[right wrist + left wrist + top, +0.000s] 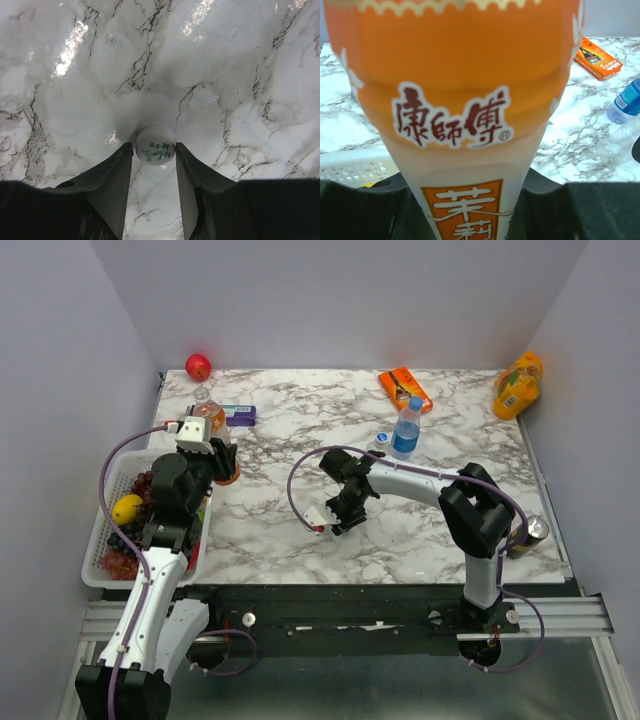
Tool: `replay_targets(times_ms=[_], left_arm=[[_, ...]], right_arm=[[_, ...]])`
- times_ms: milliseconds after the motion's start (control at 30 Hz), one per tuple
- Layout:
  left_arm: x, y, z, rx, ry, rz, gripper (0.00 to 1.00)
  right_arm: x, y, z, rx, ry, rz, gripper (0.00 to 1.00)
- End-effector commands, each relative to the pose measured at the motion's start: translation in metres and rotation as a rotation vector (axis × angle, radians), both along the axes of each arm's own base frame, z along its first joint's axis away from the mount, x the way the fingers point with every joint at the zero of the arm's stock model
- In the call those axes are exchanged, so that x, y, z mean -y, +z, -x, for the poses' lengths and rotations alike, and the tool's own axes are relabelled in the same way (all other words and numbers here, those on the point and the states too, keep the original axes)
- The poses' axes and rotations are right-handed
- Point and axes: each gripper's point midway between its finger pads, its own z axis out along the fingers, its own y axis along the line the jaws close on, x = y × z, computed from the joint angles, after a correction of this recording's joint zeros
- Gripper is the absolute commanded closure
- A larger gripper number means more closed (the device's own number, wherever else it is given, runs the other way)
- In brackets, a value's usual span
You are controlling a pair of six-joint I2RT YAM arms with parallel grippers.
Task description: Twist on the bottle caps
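Sitting flat on the marble desk [300, 420] is a small white cap [155, 144] with green print on top. The right tool [153, 148] is down over it, with one finger on each side and very close. I cannot tell if they are pinching it yet or only just beside it.

The left tool [207, 437] is pressed together on the orange bottle [465, 100] and holds it up near the left side of the desk, well away from the cap. A bottle with a blue label [406, 428] stands at the back, with another little cap [381, 438] just beside it.

I think the white cap is very light, hard and smooth. It could slip or pop out like a button if it is squeezed off-center. The best place to hold it is on its round side wall, low down, with the fingers straight across from each other. The top should stay flat so that it can sit level on the bottle neck.

The orange bottle looks soft and full, so it may be a bit heavy and could squash. A firm, gentle hold on its body should stop it from turning.
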Motion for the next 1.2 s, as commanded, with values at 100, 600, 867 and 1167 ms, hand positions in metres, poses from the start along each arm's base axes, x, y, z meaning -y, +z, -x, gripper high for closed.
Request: replay_targets(times_ms=[100, 600, 867, 1167], left_arm=[[0.005, -0.007, 0.0, -0.015, -0.028, 0.019, 1.0], [0.087, -0.049, 0.01, 0.014, -0.451, -0.071, 1.0], [0.15, -0.096, 0.058, 0.15, -0.741, -0.226, 1.0], [0.191, -0.111, 0.088, 0.231, -0.899, -0.249, 1.0]], right_arm=[[-0.002, -0.011, 0.001, -0.016, -0.038, -0.001, 0.57], [-0.011, 0.186, 0.018, -0.091, -0.256, -0.281, 0.78], [0.021, 0.263, 0.039, -0.062, -0.298, -0.306, 0.78], [0.012, 0.283, 0.046, -0.043, -0.165, -0.314, 0.77]])
